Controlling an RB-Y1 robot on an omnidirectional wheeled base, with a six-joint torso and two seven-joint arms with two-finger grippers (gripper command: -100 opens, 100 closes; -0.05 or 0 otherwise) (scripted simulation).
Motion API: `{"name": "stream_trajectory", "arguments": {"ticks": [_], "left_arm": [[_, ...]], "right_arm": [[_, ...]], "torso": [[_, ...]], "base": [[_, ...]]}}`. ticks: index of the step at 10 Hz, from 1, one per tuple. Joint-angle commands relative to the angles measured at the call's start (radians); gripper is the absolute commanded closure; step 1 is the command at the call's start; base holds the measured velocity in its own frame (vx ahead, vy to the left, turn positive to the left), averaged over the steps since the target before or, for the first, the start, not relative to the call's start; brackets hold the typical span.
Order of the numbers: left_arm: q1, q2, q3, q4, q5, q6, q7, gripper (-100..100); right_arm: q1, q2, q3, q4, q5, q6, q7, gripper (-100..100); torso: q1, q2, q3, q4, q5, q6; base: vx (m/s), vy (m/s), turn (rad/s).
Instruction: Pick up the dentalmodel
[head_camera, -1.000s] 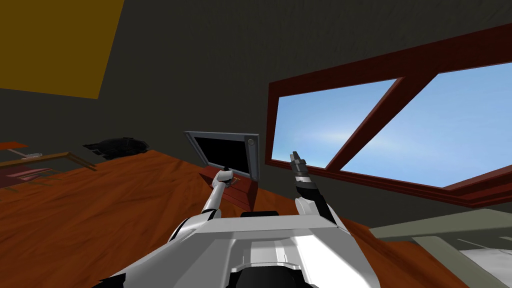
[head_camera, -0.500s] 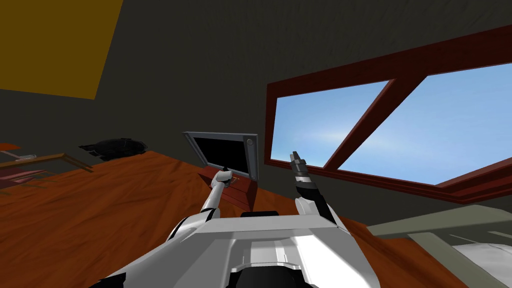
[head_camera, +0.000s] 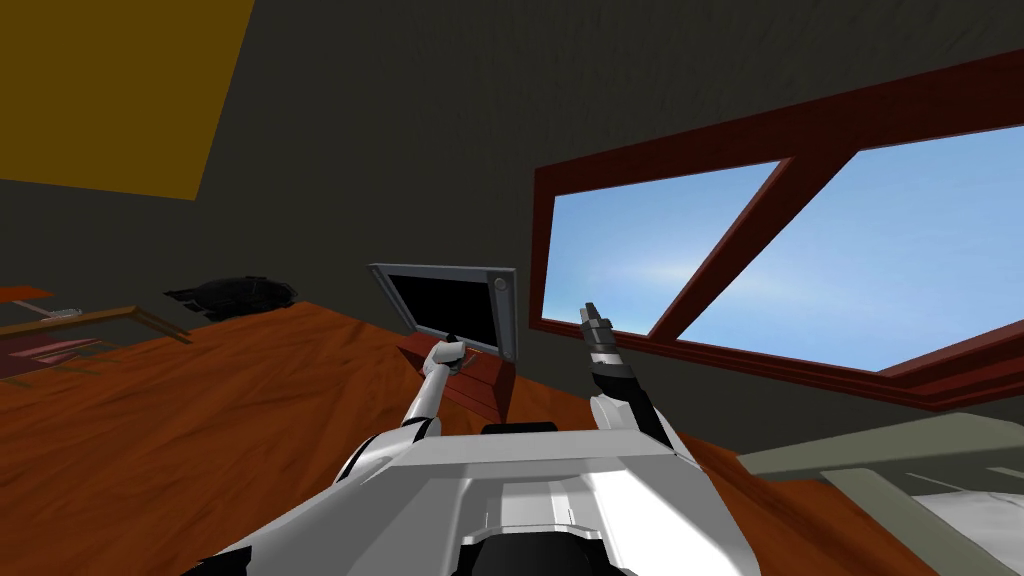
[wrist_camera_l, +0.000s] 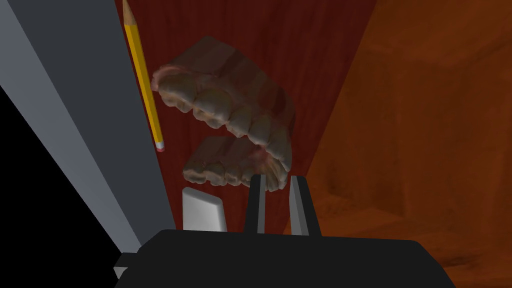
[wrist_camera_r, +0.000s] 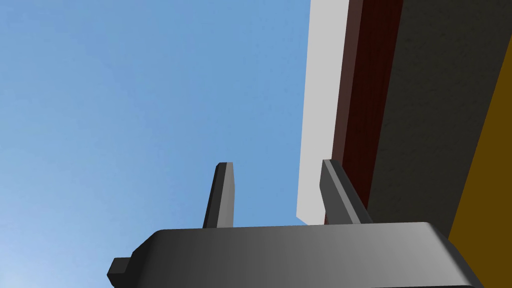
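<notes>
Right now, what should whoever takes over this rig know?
Left gripper: fingers narrowed onto the near end of the dental model, over the dark red table top, beside a yellow pencil and the grey monitor frame.
Right gripper: open, empty, raised in front of the window.
Done: reach and, apparently, grip.
Left: lift the model clear. I cannot tell whether it is off the surface.

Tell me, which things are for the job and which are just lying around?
For the job:
dental model
left end effector, shut on the model's lower edge

Just lying about:
pencil
white block
monitor
</notes>
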Motion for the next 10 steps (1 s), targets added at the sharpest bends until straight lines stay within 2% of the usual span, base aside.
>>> {"name": "stream_trajectory", "arguments": {"ticks": [1,8,9,10], "left_arm": [[0.008,-0.017,-0.008,-0.033,-0.012,0.022,0.001,100],[0.048,-0.087,-0.040,-0.180,-0.057,0.114,-0.001,100],[0.043,-0.081,-0.038,-0.165,-0.053,0.104,-0.001,100],[0.044,-0.081,-0.038,-0.167,-0.053,0.106,-0.001,0]], "right_arm": [[0.000,0.000,0.000,0.000,0.000,0.000,0.000,0],[0.000,0.000,0.000,0.000,0.000,0.000,0.000,0],[0.000,0.000,0.000,0.000,0.000,0.000,0.000,0],[0.000,0.000,0.000,0.000,0.000,0.000,0.000,0]], "torso": [[0.000,0.000,0.000,0.000,0.000,0.000],[0.000,0.000,0.000,0.000,0.000,0.000],[0.000,0.000,0.000,0.000,0.000,0.000],[0.000,0.001,0.000,0.000,0.000,0.000]], "base": [[0.019,0.023,0.082],[0.013,0.021,0.047],[0.005,0.008,0.008],[0.000,0.000,0.000]]}}
